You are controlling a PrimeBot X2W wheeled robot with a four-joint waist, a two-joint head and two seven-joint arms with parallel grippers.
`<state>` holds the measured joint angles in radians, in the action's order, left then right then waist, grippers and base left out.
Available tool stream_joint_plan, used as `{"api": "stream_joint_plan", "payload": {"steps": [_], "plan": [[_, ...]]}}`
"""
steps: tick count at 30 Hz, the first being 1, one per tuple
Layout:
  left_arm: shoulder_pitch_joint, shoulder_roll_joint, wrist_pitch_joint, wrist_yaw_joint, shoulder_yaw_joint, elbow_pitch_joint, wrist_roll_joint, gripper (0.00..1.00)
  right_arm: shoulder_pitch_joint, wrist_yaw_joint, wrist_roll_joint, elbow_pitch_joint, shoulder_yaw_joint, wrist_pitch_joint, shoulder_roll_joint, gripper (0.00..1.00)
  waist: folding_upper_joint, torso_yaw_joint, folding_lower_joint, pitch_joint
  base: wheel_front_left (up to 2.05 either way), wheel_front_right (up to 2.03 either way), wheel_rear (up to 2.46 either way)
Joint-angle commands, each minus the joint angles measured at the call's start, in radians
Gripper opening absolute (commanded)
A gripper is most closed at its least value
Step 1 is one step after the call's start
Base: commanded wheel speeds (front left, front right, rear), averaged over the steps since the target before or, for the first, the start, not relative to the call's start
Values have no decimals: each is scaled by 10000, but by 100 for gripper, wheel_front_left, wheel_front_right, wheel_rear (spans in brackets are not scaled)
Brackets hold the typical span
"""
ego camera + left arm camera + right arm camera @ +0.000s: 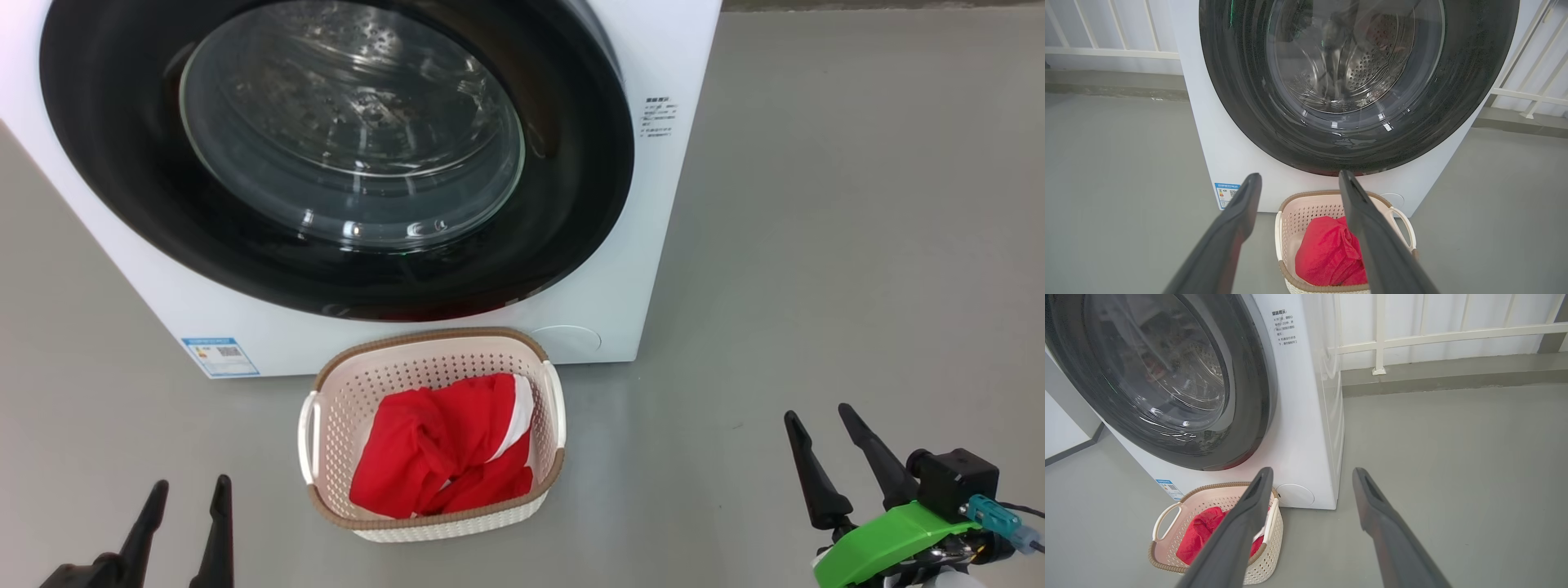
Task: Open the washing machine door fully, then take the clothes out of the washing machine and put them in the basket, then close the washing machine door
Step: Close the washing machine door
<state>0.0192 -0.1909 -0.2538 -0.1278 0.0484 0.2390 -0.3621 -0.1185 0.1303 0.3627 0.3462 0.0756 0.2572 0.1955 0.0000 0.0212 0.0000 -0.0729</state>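
door state: the washing machine door (351, 131) is closed, its black rim flush against the front of the washing machine (645, 245). in the left wrist view the perforated drum (1372, 69) shows through it.

clothes location: the clothes (441, 453), red fabric with a white band, lie bunched inside the basket (433, 336). the basket stands on the grey floor (857, 245) directly in front of the machine, below the lower edge of the door, near the white front panel but apart from it. a blue label (220, 356) sits at the panel's lower left corner, to the left of the basket. a round white cover (567, 339) sits at the panel's lower right, just beyond the basket's far right corner.

left gripper (192, 482): positioned at the lower left of the head view, above the floor, left of the basket and apart from it. fingers spread wide and empty.

right gripper (816, 411): positioned at the lower right of the head view, above bare floor, well apart from the basket. fingers spread wide and empty. a green housing (890, 535) sits at its base.

surroundings: in the right wrist view a white railing (1453, 335) runs along the wall behind the machine.
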Motion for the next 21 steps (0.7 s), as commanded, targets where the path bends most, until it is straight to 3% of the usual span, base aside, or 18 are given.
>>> {"api": "stream_joint_plan", "payload": {"steps": [1,21], "plan": [[-141,-267,-80,-29,-406,-274,83,100,30,4,24,-286,140,46,134,100,0,70,0,65,0,0,0],[-49,-225,-80,-29,-424,-383,158,100,126,4,-46,-380,-53,46,125,100,0,89,0,126,0,0,0]]}}
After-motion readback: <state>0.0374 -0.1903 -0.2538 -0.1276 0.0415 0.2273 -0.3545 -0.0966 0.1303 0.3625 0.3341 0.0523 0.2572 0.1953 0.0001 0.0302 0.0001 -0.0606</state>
